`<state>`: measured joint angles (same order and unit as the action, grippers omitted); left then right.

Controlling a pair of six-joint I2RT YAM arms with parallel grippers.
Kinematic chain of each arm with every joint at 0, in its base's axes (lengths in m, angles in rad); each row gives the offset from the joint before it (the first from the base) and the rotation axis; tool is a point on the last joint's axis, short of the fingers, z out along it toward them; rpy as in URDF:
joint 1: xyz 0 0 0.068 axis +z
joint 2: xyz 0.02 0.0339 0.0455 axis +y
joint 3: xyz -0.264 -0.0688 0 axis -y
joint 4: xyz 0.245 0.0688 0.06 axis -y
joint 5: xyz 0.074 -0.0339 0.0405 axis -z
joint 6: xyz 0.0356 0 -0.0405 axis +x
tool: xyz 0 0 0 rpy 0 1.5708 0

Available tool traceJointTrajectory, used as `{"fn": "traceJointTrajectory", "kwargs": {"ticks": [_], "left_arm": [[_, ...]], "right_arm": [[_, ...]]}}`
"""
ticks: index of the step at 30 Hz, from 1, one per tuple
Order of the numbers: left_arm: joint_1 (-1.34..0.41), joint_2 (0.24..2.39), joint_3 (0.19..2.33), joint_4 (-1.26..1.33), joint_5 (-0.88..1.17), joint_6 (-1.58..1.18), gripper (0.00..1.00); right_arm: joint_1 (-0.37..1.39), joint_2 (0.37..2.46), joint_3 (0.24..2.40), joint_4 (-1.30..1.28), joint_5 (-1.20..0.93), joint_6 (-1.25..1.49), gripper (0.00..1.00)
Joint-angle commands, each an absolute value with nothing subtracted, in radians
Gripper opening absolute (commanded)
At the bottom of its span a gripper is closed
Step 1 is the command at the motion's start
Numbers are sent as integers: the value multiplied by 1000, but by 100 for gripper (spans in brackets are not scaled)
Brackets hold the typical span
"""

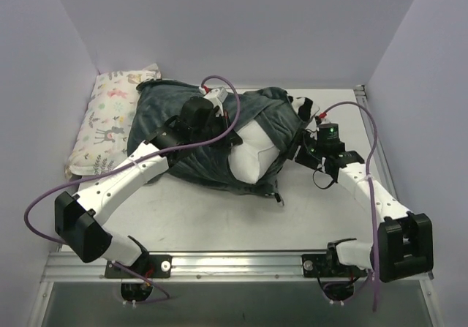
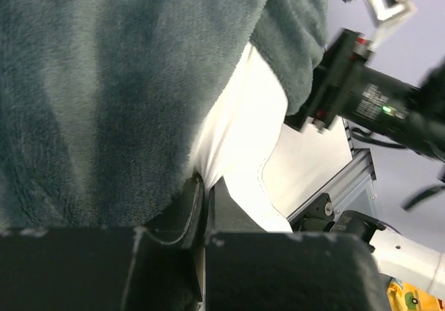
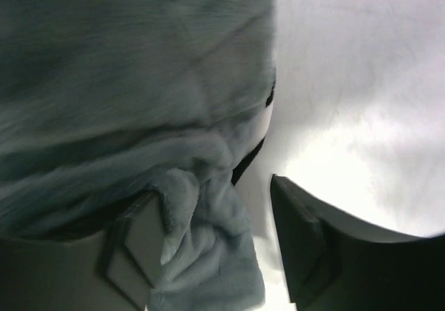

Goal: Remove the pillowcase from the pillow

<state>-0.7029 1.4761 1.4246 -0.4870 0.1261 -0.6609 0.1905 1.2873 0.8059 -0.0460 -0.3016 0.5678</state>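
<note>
The pillowcase point(image 1: 194, 133) lies mid-table with its slate-grey inner face out; a bit of zebra stripe point(image 1: 301, 106) shows at its right end. The white pillow point(image 1: 252, 157) bulges out of its near-right opening. My left gripper point(image 1: 232, 140) reaches over the pillowcase and is shut on the pillow, with white cloth pinched between the fingers point(image 2: 182, 210). In the left wrist view the pillow point(image 2: 243, 130) emerges from under the grey pillowcase point(image 2: 104, 81). My right gripper point(image 1: 298, 150) stands open at the pillowcase's right edge. A grey fold point(image 3: 208, 255) hangs loose against one of its fingers point(image 3: 132, 245).
A small pastel animal-print pillow point(image 1: 110, 122) lies at the back left against the wall. Lavender walls close in the left, back and right. An aluminium rail point(image 1: 241, 263) runs along the near edge between the arm bases. Bare white tabletop point(image 1: 234, 217) lies in front of the pillow.
</note>
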Motion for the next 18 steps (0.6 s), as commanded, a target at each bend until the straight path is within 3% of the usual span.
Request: {"fn": "traceJointTrajectory", "kwargs": {"ticks": [1,8,12,18], "left_arm": [[-684,1417,1335,-348,23,-687,0],[-724,1433,1305,-279,18,-712,0],[-750,1437,1321,-281,11,-712,0],[-787,1401,1284,-298,8,-713,0]], "right_arm": [[219,1128,836,-173,-189,509,60],[346,890,856,-256,-65,436,78],[532,998,946,-282,63,361,83],[583,1196,1064,-278,293,322,82]]}}
